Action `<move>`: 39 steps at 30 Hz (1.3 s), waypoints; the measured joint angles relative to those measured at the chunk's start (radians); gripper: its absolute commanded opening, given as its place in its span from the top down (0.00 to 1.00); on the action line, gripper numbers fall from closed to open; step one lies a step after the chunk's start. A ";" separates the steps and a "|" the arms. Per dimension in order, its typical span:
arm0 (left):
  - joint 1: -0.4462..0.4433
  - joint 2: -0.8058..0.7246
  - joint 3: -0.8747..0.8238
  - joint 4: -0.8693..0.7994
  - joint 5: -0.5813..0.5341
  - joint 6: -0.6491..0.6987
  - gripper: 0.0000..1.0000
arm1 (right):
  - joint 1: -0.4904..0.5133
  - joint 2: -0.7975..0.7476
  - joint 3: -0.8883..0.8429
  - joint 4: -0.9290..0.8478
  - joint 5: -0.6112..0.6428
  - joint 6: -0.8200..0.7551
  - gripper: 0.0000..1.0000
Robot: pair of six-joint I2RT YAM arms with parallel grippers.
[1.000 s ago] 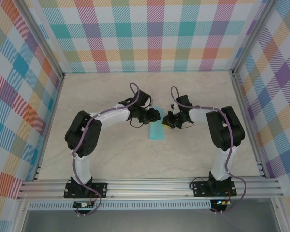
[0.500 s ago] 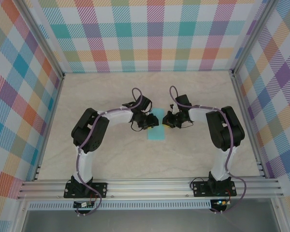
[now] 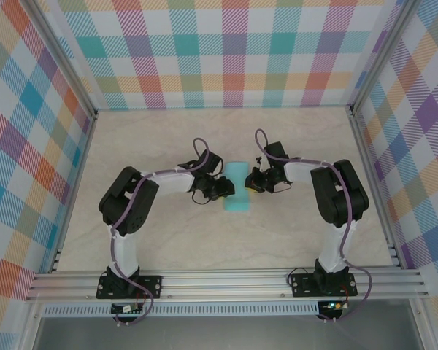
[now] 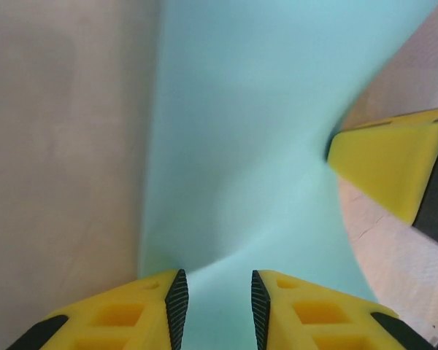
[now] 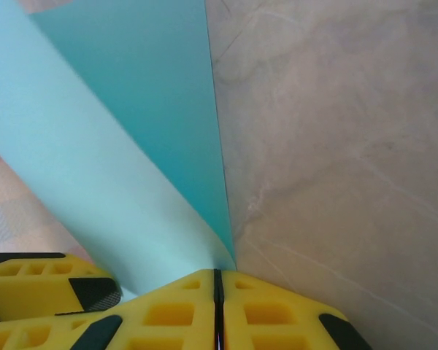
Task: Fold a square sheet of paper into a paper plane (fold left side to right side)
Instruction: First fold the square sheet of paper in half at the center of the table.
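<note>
The square sheet of paper [image 3: 239, 198] sits around the middle of the table [image 3: 168, 240], right between the two grippers. It's thin, matte, plain light turquoise, and from above it reads as a narrow strip rather than a square. The table top is pale beige with faint marble-like veins, and the plaid walls [image 3: 226, 51] around it are a loud pastel check.

The right gripper [image 5: 217, 288] has its chunky yellow fingers [image 5: 175, 313] pressed flat together, pinching the sheet's right edge. From that pinch a flap of paper [image 5: 95, 160] lifts up in a smooth curl, paler on the raised face and deeper teal on the layer lying flat.

The left gripper [image 4: 215, 292] is spread a bit, with a clear gap between its black-padded fingers [image 4: 131, 313]. The sheet [image 4: 263, 146] runs out ahead of them and on under the gap, so it's at the left edge without clamping anything. The tip of the right gripper [image 4: 394, 164] shows at the sheet's opposite edge, where the paper bows.

Compared to a second ago, the left gripper [image 3: 223, 189] has slid back toward the near edge and off the top of the sheet, so more of the far end shows now. The right gripper [image 3: 254, 182] hasn't really budged.
</note>
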 measured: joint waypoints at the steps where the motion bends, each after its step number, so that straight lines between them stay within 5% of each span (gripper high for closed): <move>1: 0.008 -0.011 -0.018 0.007 0.007 -0.001 0.67 | 0.000 0.000 0.000 0.000 0.000 0.000 0.91; 14: 0.066 -0.097 -0.034 0.023 0.099 -0.021 0.74 | 0.004 0.001 0.009 -0.015 0.008 -0.006 0.91; 27: 0.052 0.149 0.150 0.117 0.181 -0.029 0.75 | 0.005 0.012 0.034 -0.049 0.015 -0.006 0.91; 39: 0.076 0.167 0.166 0.110 0.169 -0.017 0.72 | 0.012 0.016 0.048 -0.073 0.032 -0.007 0.91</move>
